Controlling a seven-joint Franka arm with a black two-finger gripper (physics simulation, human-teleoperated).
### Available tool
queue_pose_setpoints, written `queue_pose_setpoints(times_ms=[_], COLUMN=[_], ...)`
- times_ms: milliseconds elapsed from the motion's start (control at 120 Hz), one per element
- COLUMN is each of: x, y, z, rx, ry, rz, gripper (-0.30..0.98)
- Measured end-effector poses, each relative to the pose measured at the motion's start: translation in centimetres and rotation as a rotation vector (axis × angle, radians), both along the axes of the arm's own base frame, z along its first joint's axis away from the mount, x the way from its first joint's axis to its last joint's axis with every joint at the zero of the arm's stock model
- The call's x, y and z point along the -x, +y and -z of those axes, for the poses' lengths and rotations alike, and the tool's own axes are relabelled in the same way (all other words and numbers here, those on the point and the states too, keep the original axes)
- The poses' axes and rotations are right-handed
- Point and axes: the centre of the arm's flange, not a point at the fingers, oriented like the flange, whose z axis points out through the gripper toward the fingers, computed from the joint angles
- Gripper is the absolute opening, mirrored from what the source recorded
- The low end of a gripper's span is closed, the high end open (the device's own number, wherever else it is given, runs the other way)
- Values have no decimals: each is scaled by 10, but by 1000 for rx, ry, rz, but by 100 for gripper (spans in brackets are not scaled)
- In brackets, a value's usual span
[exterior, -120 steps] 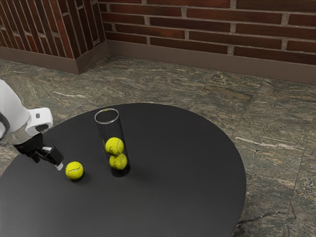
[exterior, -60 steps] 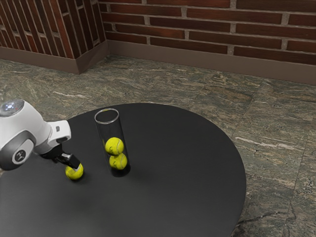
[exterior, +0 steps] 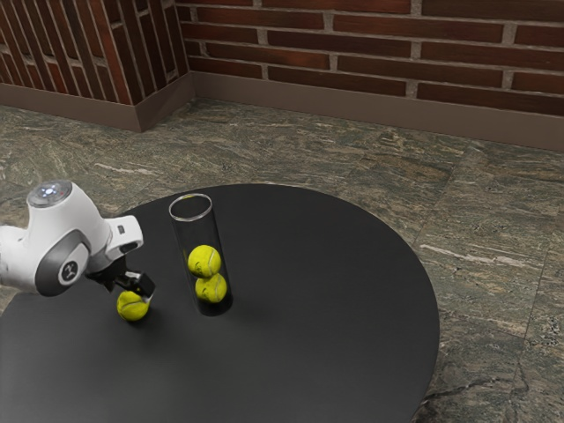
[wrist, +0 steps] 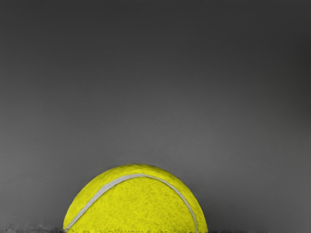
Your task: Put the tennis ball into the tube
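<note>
Ball (exterior: 132, 308): yellow, with a pale curved seam; it lay on the table (exterior: 308, 291), outside the tube (exterior: 196, 234) and near it, on the side toward the exterior view's left.
Hand (exterior: 138, 291): black, tilted, low over the ball, its tip reaching down beside it on the side toward the tube; whether it was open or closed, or had any grip on the ball, I could not tell.
Ball from the wrist: the wrist view showed part of it close to the hand, large, the seam arching across the yellow felt, with the dark tabletop behind.
Arm (exterior: 66, 251): white with grey joint covers; it came in from the exterior view's left and bent down toward the ball.
Tube: clear, upright on the table, with a pale ring round its open mouth, well above the balls inside.
Upper ball (exterior: 204, 261): yellow, inside the tube, resting on the lower ball (exterior: 211, 288).
Lower ball: yellow, near the tube's base, partly covered by the one above.
Table: round, matt black.
Floor (exterior: 493, 211): grey-green stone with pale veins.
Wall (exterior: 397, 44): red-brown brick above a plain brown skirting (exterior: 352, 111).
</note>
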Motion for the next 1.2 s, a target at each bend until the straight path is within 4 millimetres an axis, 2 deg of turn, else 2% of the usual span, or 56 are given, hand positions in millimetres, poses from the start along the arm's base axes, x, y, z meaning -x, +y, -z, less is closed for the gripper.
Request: queue_pose_setpoints(times_ms=[267,508,683,950,1100,1200], x=[-12,-19,-15,-14,-16,-17], y=[18,3,13,14,10,6], z=[16,28,39,40,40,23], rx=[23,21,20,22,22,31], ry=[33,61,85,88,85,49], rz=[-93,-62,-85,-84,-75,-69], gripper=[69,69,68,41,35,28])
